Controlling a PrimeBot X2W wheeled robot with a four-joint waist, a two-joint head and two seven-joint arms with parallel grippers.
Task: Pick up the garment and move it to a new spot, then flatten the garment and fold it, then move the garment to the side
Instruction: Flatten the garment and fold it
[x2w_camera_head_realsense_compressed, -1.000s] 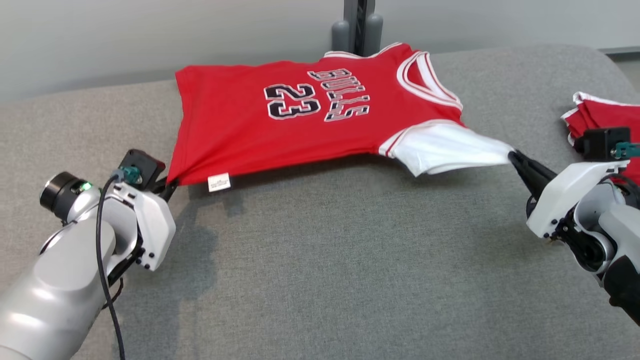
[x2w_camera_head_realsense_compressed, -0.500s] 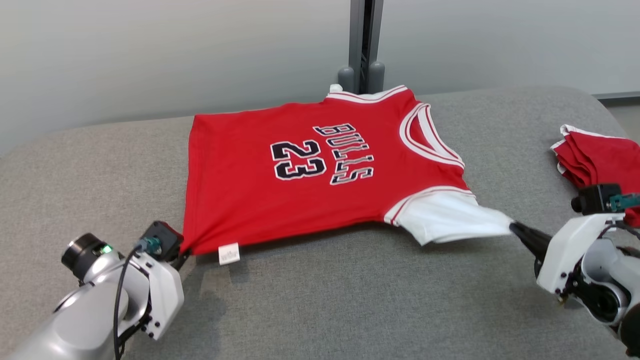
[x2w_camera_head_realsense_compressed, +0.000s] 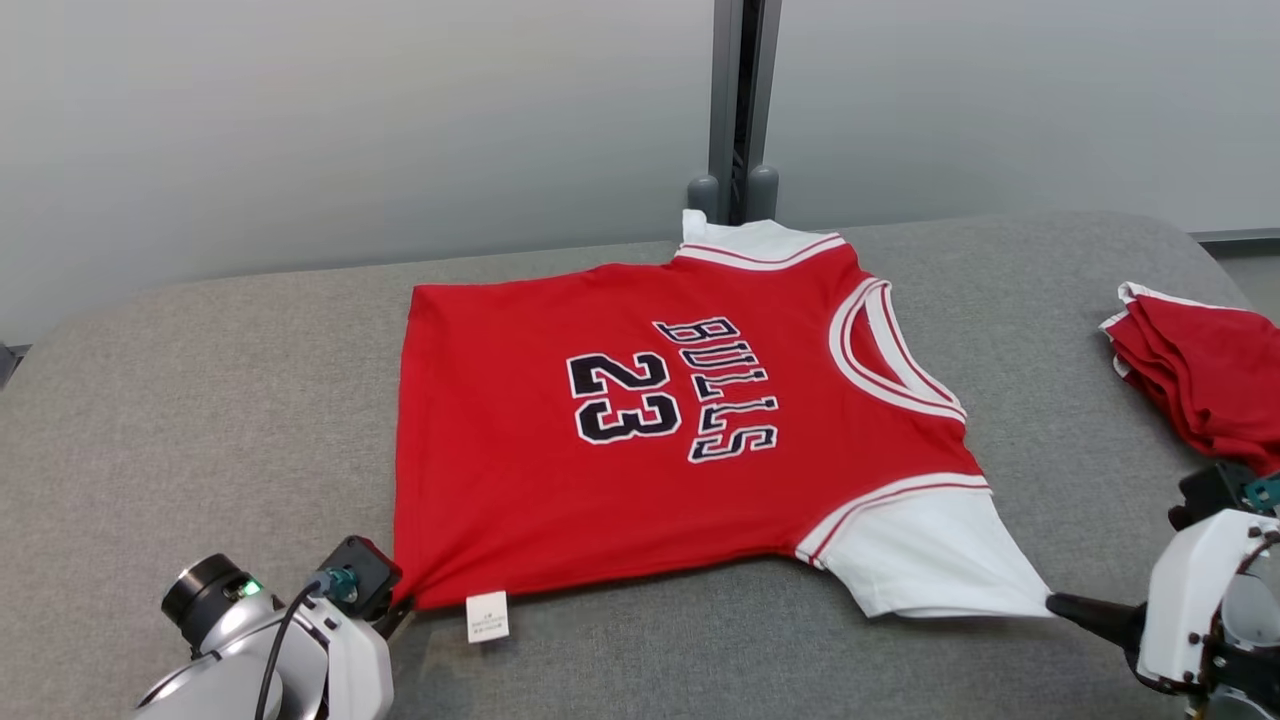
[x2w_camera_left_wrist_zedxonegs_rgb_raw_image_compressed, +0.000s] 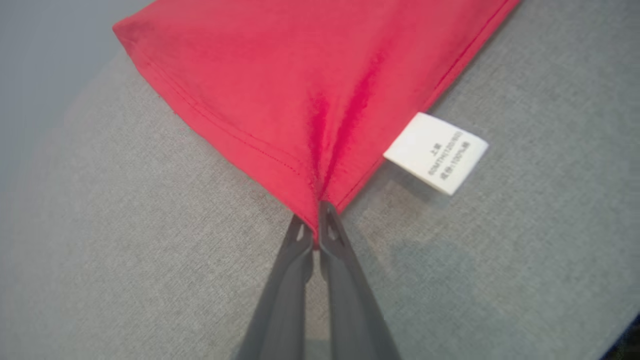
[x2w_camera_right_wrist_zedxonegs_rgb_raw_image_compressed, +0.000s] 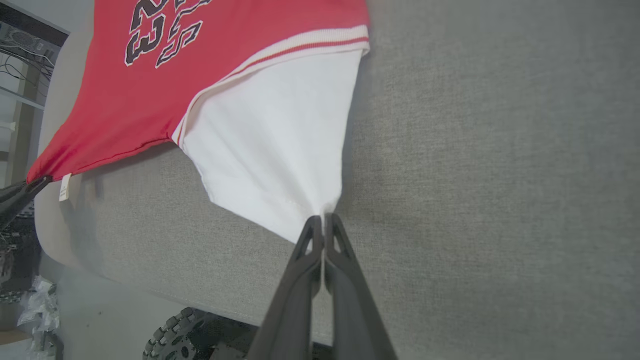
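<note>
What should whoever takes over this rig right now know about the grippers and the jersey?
Left gripper: shut on the garment at its red hem corner, beside the white tag.
Right gripper: shut on the tip of the near white sleeve.
Garment: lettering up, spread almost flat on the grey surface.
Done: flattening, nearly.
Left: release, fold, move it to the side.

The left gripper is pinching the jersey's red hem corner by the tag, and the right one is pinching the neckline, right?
Not quite. The right gripper has its jaws shut on the tip of the white sleeve, not the neckline; the right wrist view shows it. The left gripper does pinch the red hem corner of the jersey by the tag.
</note>
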